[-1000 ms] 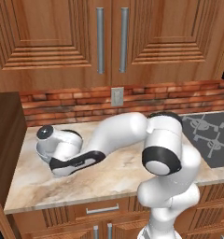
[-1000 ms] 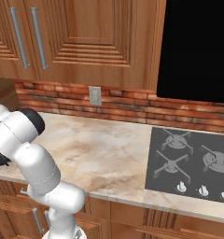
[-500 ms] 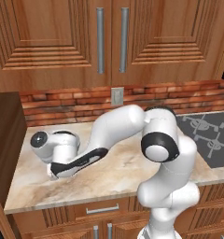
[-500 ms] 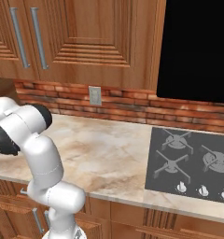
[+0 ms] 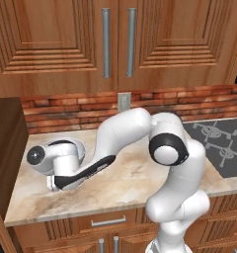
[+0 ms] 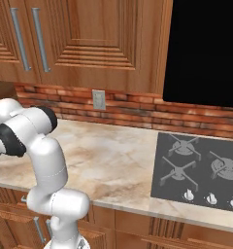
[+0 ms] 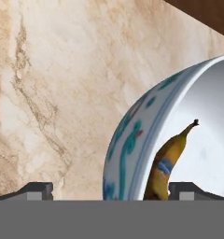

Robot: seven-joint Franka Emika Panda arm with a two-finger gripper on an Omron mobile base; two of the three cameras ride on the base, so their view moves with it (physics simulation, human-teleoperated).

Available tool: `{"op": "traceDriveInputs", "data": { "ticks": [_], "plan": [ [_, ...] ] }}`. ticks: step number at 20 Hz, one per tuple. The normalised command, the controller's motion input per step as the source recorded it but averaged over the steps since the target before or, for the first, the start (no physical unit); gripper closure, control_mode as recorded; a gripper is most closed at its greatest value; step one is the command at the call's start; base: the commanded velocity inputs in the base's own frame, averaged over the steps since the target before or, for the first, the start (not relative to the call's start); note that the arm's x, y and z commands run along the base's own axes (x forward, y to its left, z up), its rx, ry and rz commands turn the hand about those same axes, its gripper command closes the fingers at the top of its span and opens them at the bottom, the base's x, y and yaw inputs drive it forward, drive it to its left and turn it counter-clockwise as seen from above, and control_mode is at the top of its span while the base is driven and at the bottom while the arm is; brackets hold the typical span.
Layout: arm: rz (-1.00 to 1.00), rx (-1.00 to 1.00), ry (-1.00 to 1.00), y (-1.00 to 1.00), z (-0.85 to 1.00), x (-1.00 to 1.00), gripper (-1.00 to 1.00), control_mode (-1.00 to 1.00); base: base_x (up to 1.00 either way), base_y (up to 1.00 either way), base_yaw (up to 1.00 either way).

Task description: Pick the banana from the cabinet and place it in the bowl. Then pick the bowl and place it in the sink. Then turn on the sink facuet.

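Hand view puts the bowl's (image 7: 132, 140) blue-patterned wall between the two finger tips of the tool (image 7: 111, 189), which stands spread wide on either side of the rim. The banana (image 7: 166, 163) already lies inside, against the white inner wall. The bowl sits on the marble surface (image 7: 48, 84). Judge it stiff, glazed and slippery, likely chippable, and lightly loaded: pinch the rim wall, one finger inside and one outside, and lift level.

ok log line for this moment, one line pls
stage: bowl pickup | banana: inside bowl | tool: open, straddling bowl's near wall | bowl: on marble counter, not lifted
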Motion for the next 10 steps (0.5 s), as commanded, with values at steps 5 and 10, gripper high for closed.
{"op": "traceDriveInputs", "data": {
  "ticks": [5,10],
  "plan": [
    [0.0,0.0,-0.01,0.0,0.0,0.12,-1.0,-1.0,0.0,0.0,0.0],
    [0.0,0.0,0.0,0.0,0.0,0.22,-1.0,-1.0,0.0,0.0,0.0]
  ]
}}
